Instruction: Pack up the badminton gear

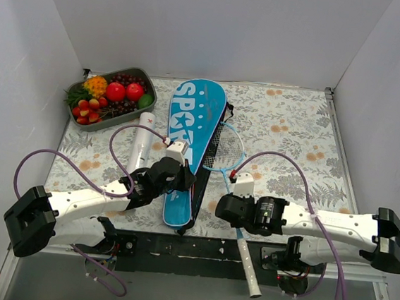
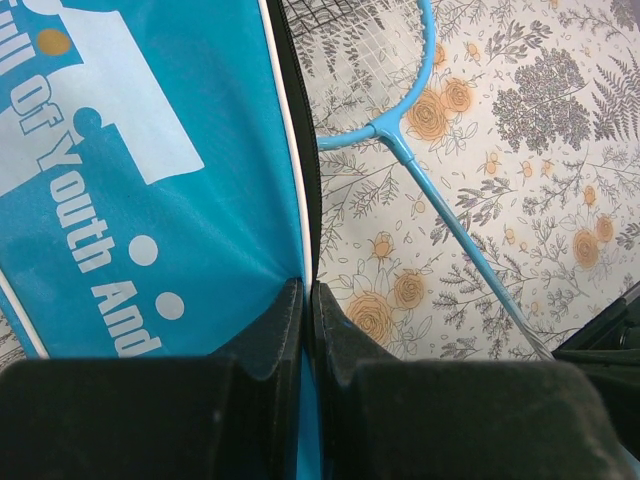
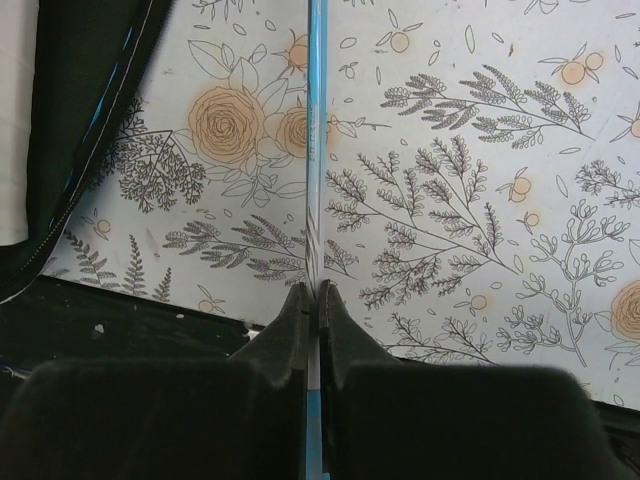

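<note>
**Lift the flap, feed the racket in head first**

The left gripper [image 2: 308, 292] is pinched together on the right-hand edge of the blue bag [image 1: 192, 121], which lies lengthwise in the middle of the table [image 1: 294, 131]. The right gripper [image 3: 318, 290] is clamped on the thin blue shaft of a racket [image 3: 317, 150]. The racket's head [image 1: 227, 149] lies just beside that edge of the bag, and its handle [image 1: 247, 266] overhangs the near edge of the table.

The step looks like sliding the racket inside. The left arm should raise the fabric enough to open a mouth. The right arm should move the head in flat along the bag's length, so the frame does not snag the black edging. The white tube [image 1: 142, 139] lies left of the bag.
</note>
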You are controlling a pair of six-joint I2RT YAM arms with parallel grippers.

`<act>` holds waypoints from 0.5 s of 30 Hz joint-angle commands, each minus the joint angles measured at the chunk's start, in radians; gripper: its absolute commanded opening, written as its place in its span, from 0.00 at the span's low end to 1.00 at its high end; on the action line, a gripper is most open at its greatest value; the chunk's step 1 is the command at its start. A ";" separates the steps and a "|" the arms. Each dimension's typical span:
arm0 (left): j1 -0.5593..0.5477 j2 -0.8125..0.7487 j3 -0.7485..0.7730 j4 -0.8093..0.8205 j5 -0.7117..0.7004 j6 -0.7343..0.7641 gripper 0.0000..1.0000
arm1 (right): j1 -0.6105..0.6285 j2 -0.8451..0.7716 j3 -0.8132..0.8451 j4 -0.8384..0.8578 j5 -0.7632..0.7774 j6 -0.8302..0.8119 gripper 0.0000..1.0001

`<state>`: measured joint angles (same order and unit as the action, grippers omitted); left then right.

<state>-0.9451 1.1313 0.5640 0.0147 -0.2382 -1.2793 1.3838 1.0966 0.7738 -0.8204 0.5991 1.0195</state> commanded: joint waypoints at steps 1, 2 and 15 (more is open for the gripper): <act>0.002 -0.037 0.033 0.019 0.030 0.006 0.00 | 0.009 0.049 0.076 0.012 0.088 0.025 0.01; 0.002 -0.039 0.030 0.016 0.031 0.005 0.00 | 0.009 0.058 0.084 0.021 0.096 0.022 0.01; 0.002 -0.070 -0.016 0.037 0.100 -0.022 0.00 | -0.029 0.138 0.166 0.118 0.202 -0.065 0.01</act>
<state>-0.9443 1.1019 0.5613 0.0086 -0.1848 -1.2850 1.3869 1.1976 0.8871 -0.7876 0.7017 0.9955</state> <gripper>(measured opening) 0.032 0.043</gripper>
